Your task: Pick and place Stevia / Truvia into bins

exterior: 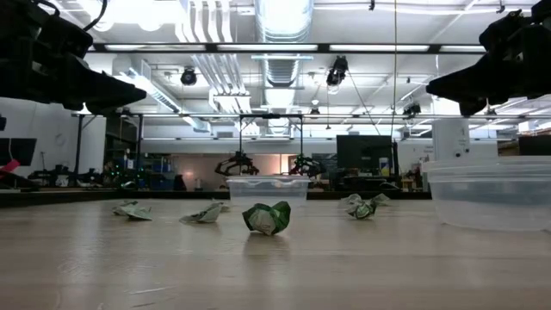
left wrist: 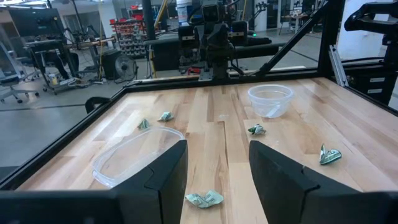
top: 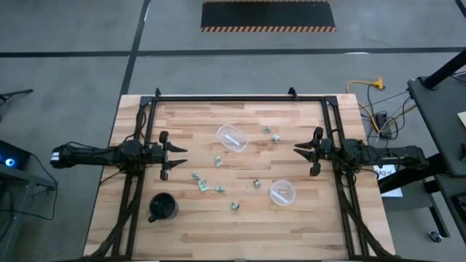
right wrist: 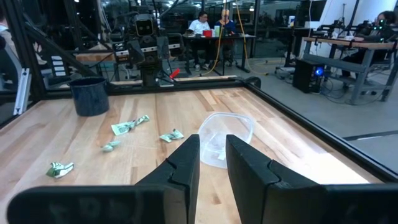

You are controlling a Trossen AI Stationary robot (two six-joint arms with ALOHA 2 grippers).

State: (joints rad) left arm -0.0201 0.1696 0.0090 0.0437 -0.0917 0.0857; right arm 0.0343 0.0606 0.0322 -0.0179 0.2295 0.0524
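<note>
The wooden bench point(top: 306, 225) carries two clear bins among a scatter of crumpled green-and-white packets. Taking the black cup point(top: 163, 207) at the bench's near left as the landmark: the first bin point(top: 232, 138) lies well beyond it and to its right, standing upright, with something pale showing inside; the second bin point(top: 282, 193) stands upright further right, about level with the cup, also with a pale shape inside. The packets lie loose on the wood between and around the bins, none touching the cup: one point(top: 204, 185) is the nearest to the cup, just to its right and beyond, with others point(top: 220, 189) beside it, one point(top: 218, 161) just below the first bin, one point(top: 235, 207) level with the cup, one point(top: 256, 183) just left of the second bin, and two point(top: 275, 137) far to the right beside the first bin. The left pincer point(top: 180, 155) hovers just beyond the cup, its fingers point(left wrist: 168, 177) apart and holding nothing. The right pincer point(top: 298, 150) hangs far across the bench from the cup, beyond the second bin, its fingers point(right wrist: 180, 165) set close with a narrow gap between them and nothing in it.
</note>
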